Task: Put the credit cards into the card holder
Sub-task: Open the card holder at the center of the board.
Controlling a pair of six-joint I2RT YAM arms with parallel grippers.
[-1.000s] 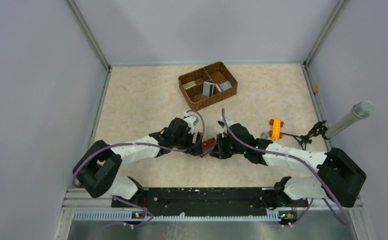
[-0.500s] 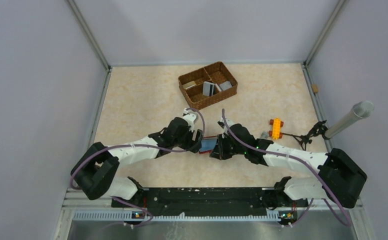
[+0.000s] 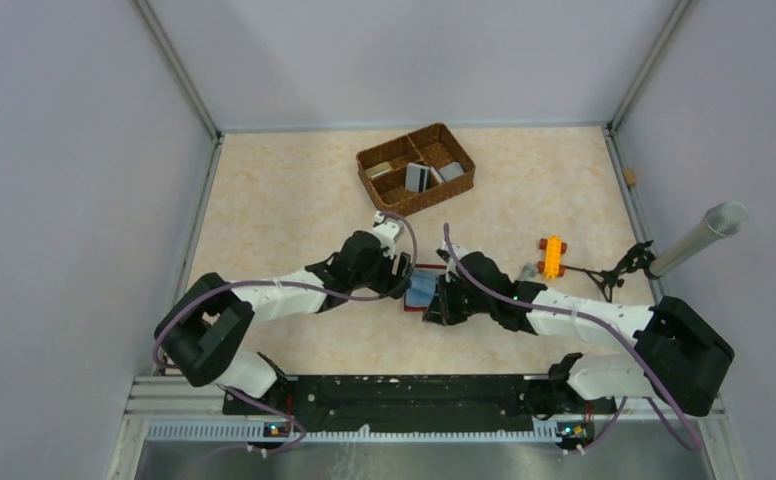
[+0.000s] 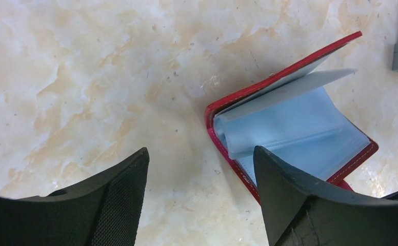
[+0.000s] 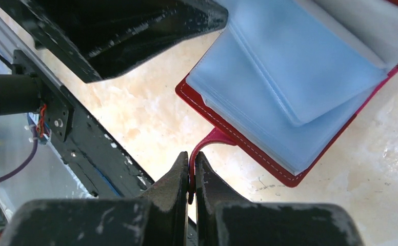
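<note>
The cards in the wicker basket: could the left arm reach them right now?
Probably yes. The left gripper is open and empty, only bare table lies between it and the basket, and the basket has no lid over the credit cards.

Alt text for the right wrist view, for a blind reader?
Right gripper shut on the red snap tab of the open card holder, whose clear bluish pockets fan out above it on the marbled table. The left gripper's black finger crosses the top left corner.
</note>
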